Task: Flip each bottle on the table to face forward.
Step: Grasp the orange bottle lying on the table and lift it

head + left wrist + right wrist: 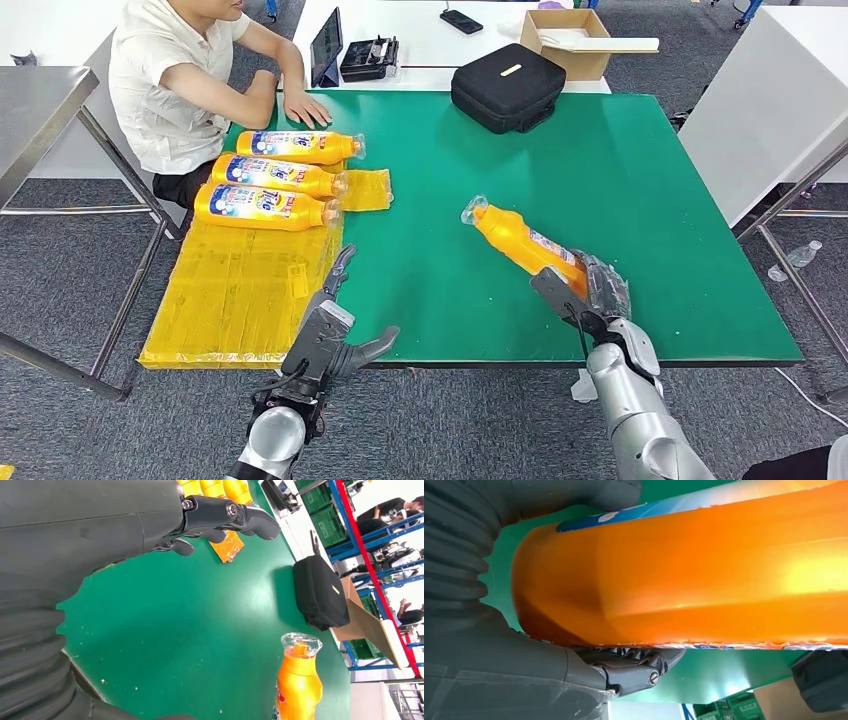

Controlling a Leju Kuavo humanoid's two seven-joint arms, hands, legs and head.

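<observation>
Bright, even overhead light fills the head view, which is sharp throughout, with a soft shadow beside the black case (508, 86) on the green table (640, 180). In the right wrist view the orange bottle (704, 575) sits so close that it is slightly soft, with a warm glare patch on its side. The left wrist view is clear nearby, but its bright background beyond the red shelf frame (372, 565) washes out toward white.
</observation>
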